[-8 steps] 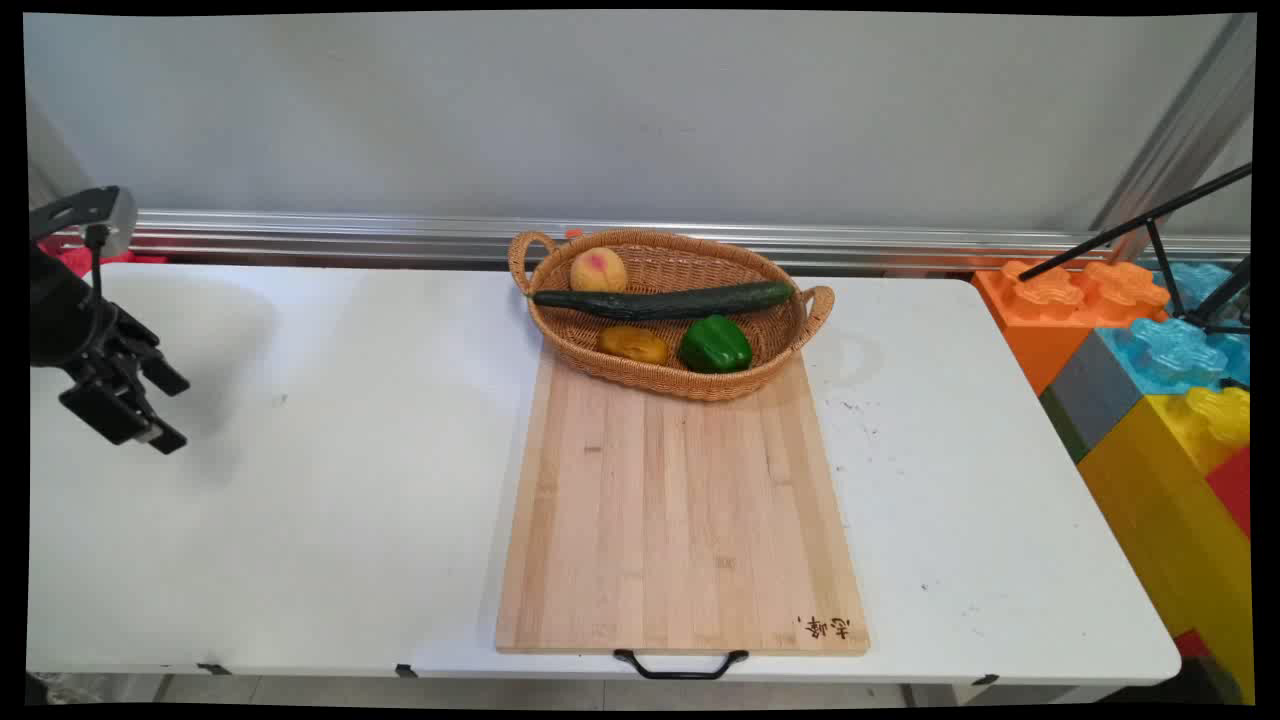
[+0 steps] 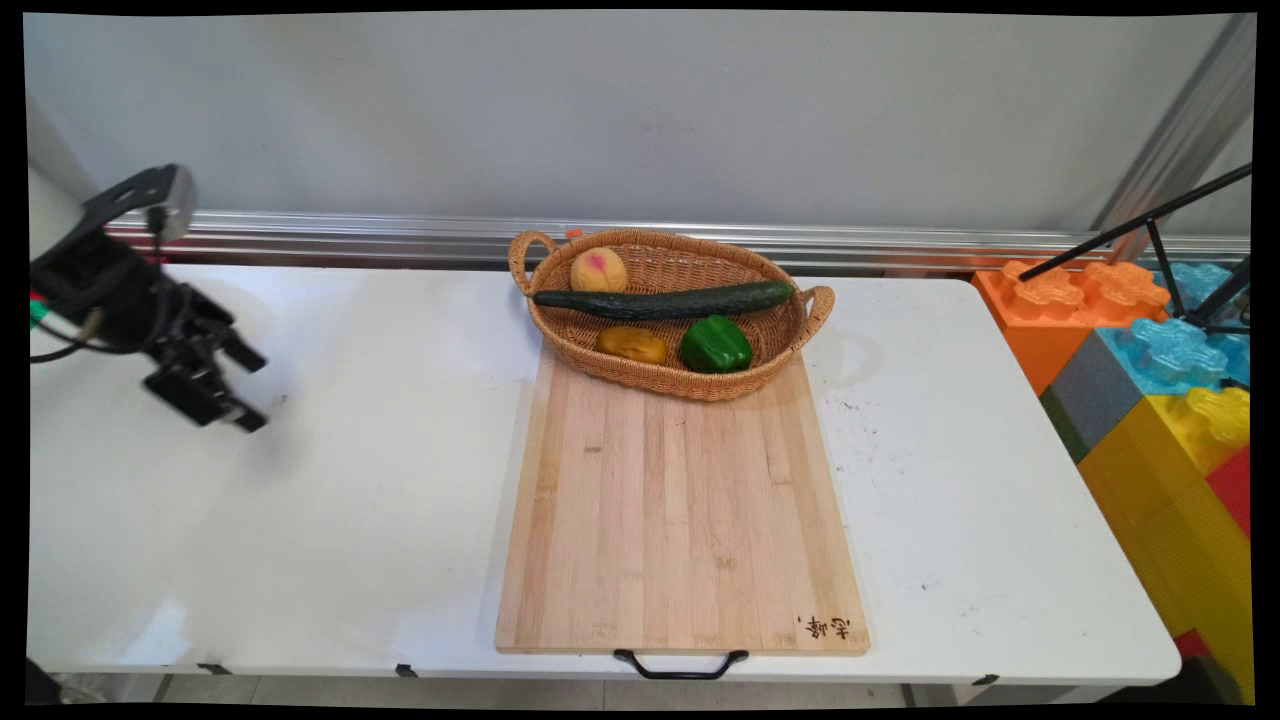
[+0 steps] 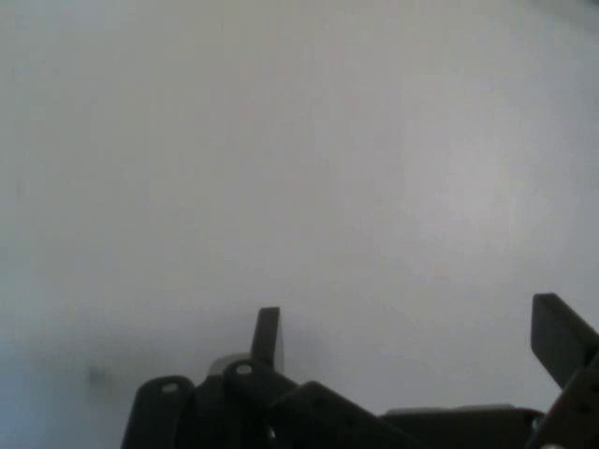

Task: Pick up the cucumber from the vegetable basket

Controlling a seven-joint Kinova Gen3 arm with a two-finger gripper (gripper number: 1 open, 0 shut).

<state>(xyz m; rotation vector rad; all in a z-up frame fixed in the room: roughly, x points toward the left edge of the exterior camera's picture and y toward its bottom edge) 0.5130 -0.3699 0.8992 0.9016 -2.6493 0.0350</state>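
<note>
A black two-finger pincer (image 2: 255, 392) hangs above the left part of a white bench (image 2: 380, 480), tilted down and toward the right. Its fingers are spread wide apart and hold nothing. In the hand view the pincer (image 3: 412, 341) shows two dark fingertips (image 3: 268, 337) rising from the bottom edge, with only bare white bench surface (image 3: 299, 168) ahead of them.

Well to the right of the pincer, a long pale wooden cutting board (image 2: 680, 520) lies on the middle of the bench. It has a black metal handle (image 2: 681, 664) at its near edge and small dark characters branded into its near right corner.

An oval wicker basket (image 2: 668, 380) with two loop handles rests on the far end of the board. Inside it, a dark green cucumber (image 2: 665, 301) lies lengthwise across the middle. A peach (image 2: 598, 269) sits behind the cucumber at the left. In front of the cucumber sit a yellow-orange fruit (image 2: 632, 345) and, just to its right, a green bell pepper (image 2: 715, 345).

Past the bench's right end stand large toy building blocks (image 2: 1160, 380) in orange, blue, grey and yellow.
</note>
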